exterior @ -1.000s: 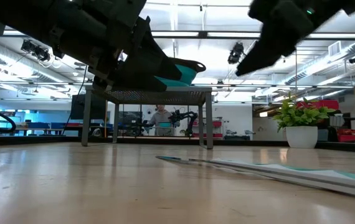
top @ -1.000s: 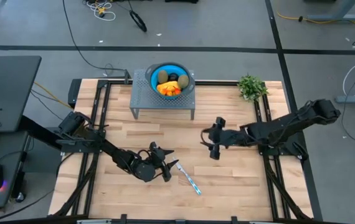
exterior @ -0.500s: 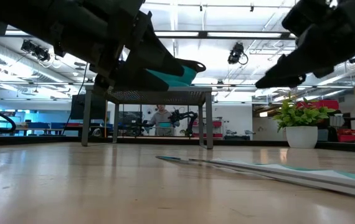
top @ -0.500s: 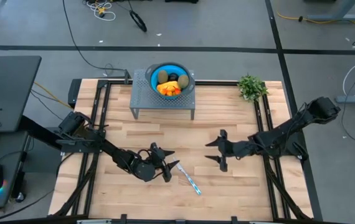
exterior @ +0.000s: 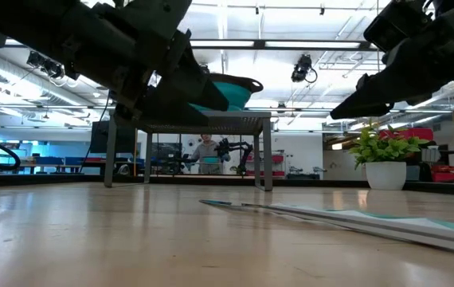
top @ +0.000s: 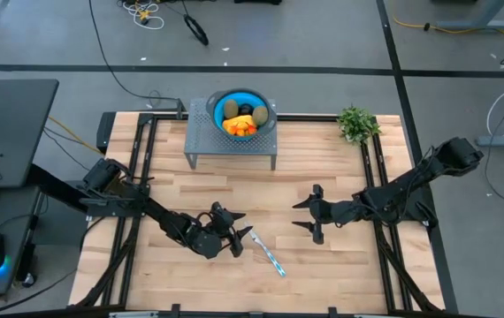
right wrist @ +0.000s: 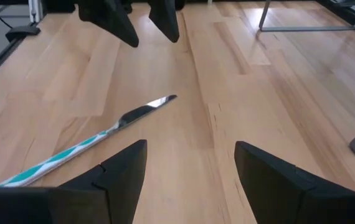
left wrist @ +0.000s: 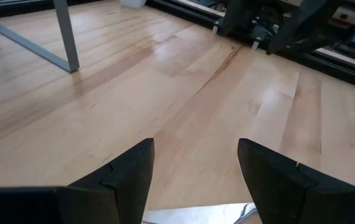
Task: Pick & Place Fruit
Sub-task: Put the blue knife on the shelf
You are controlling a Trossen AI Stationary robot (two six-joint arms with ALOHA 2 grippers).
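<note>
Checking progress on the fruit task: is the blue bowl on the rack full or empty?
Full. In the high view the blue bowl on the metal rack holds the fruit piled inside.

We note left gripper (top: pixel 237 240) raised over mid-table, right gripper (top: pixel 310 212) mid-table, both agape and empty.

Both of my arms were matte black, built from chunky jointed segments with rounded housings at the joints. The left gripper (top: pixel 234 238) ended in two dark, wedge-shaped fingers (left wrist: pixel 124 171) with flat angled faces and a faint seam line along their edges. The right gripper (top: pixel 309 215) carried the same pair of tapered black fingers (right wrist: pixel 271 171), pointed like blunt fins. From table height my links looked like heavy angular black blocks.
</note>
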